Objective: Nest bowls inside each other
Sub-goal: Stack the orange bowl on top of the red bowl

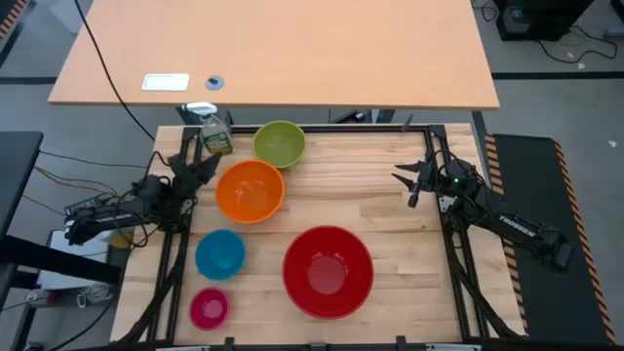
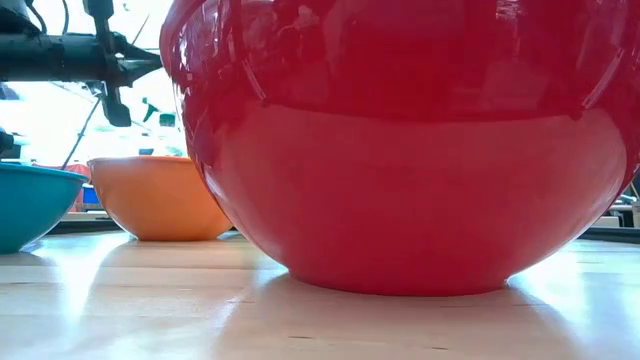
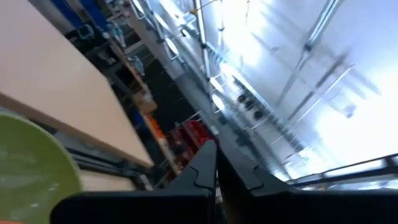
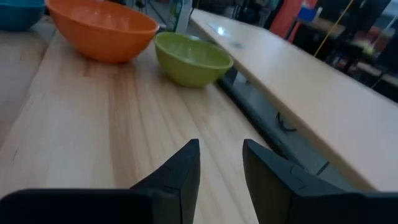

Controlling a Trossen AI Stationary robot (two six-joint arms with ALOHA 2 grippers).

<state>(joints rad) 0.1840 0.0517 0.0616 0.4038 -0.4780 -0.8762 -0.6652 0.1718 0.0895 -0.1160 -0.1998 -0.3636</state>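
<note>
Five bowls stand upright on their bases on the wooden table: yellow-green (image 1: 280, 143) at the far side, orange (image 1: 250, 190) just nearer, blue (image 1: 219, 253), pink (image 1: 209, 307) at the near left, and the big red one (image 1: 328, 270) near the middle. None sits inside another. My left gripper (image 1: 208, 168) is shut and empty. It hangs above the table's left side, beside the orange bowl, and shows raised in the low view (image 2: 145, 62). My right gripper (image 4: 221, 155) stands open and empty over the table's right side (image 1: 402, 178), pointing toward the orange (image 4: 102, 28) and yellow-green (image 4: 193, 57) bowls.
A green spray bottle (image 1: 216, 132) stands at the far left corner, next to the yellow-green bowl. A beige desk (image 1: 273, 49) lies beyond the far edge. Black frame rails (image 1: 453, 244) run along the table's sides. Bare wood (image 1: 390, 214) lies between the red bowl and my right gripper.
</note>
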